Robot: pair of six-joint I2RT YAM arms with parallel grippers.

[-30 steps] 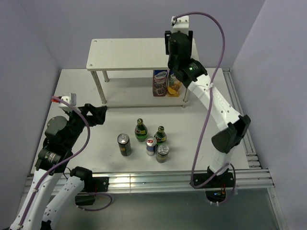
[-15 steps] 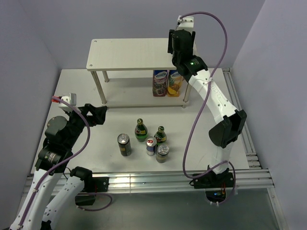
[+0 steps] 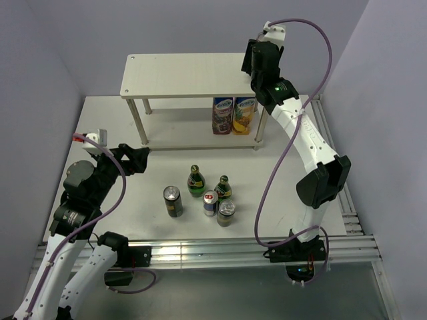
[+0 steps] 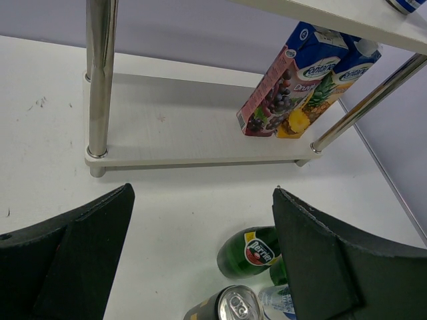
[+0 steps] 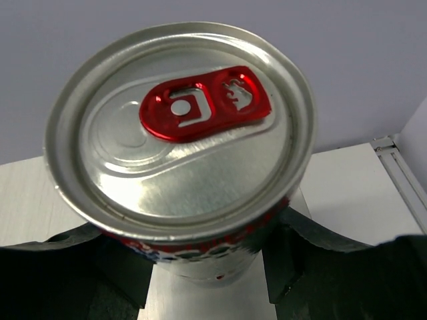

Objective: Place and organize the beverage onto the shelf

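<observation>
Right gripper [image 5: 207, 263] clamped on a can [image 5: 180, 127], arm stretched high over the right end of the shelf [image 3: 180, 75].
Silver lid, red pull tab, upright in the grip; left gripper [image 4: 201, 213] hangs open near the front left post.

Four cans [image 3: 173, 201] [image 3: 210, 203] [image 3: 226, 213] [image 5: 180, 160], two green bottles [image 3: 195, 182] [image 3: 223, 189], two juice cartons [image 3: 223, 115] [image 3: 243, 115].

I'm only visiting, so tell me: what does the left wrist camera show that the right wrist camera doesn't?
Only the left wrist view shows two juice cartons standing on the lower board of the shelf, with a green bottle and a can top nearer by. All of this is framed by the open left tool. Only the right wrist view shows a red-tabbed can, seen from above and clamped in the right tool. Both views show the shelf's pale boards.
</observation>
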